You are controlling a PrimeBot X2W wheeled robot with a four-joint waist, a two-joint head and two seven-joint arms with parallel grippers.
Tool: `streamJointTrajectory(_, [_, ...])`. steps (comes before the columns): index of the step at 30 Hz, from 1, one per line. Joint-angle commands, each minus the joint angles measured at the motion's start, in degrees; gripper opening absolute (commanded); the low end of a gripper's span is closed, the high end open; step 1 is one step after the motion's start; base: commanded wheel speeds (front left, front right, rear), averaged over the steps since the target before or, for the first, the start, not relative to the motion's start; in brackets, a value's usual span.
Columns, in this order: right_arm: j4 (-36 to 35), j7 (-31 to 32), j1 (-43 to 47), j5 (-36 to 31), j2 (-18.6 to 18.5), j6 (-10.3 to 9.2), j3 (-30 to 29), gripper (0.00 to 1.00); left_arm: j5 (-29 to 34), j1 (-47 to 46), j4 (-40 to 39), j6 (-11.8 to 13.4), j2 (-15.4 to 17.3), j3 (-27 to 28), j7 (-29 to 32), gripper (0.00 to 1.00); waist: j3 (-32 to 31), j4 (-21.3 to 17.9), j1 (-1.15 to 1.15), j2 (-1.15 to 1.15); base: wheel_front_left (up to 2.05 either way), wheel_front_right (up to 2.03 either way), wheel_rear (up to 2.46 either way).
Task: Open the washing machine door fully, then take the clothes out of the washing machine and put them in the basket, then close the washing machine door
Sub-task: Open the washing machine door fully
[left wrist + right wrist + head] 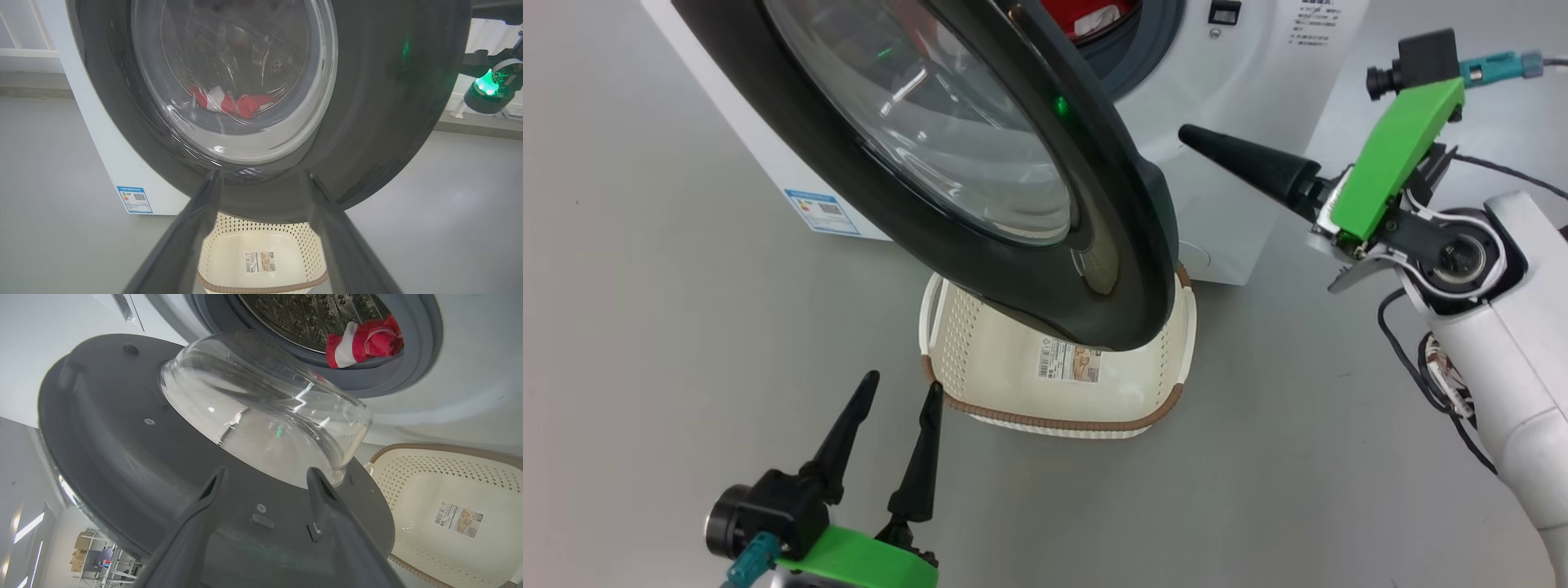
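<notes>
Our left tool sits low at our left, its fingers spread apart and pointing up and forward, gripping nothing. Our right tool is held high at our right on its pale forearm, pointing leftward, jaws parted and empty.

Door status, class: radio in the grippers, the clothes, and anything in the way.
Left gripper open, empty. Right gripper open, empty. Door part open, clothes in drum. Door overhangs basket.
</notes>
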Motion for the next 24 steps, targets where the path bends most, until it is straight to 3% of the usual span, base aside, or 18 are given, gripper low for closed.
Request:
streamJointTrajectory(1, [-2.0,-0.7,1.8,-0.3,-0.1,0.45,0.0,1.00,0.3,0.1,-1.5,-0.4,0.6,2.3,-0.7,1.00,-0.4,-0.4,0.00,0.00,0.00,0.00,0.00])
streamJointTrajectory(10, [-4.2,-6.0,11.0,-1.4,-2.8,0.45,-0.8,1.00,0.9,1.0,-1.3,-0.7,0.6,4.1,-0.7,1.00,-2.3,-2.0,0.00,0.00,0.00,0.00,0.00])
streamJointTrajectory(24, [-8.6,-15.2,23.5,-2.5,-3.8,0.45,-0.2,1.00,1.6,3.5,-2.0,-0.9,0.6,7.9,-0.7,1.00,-4.5,-5.6,0.00,0.00,0.00,0.00,0.00])
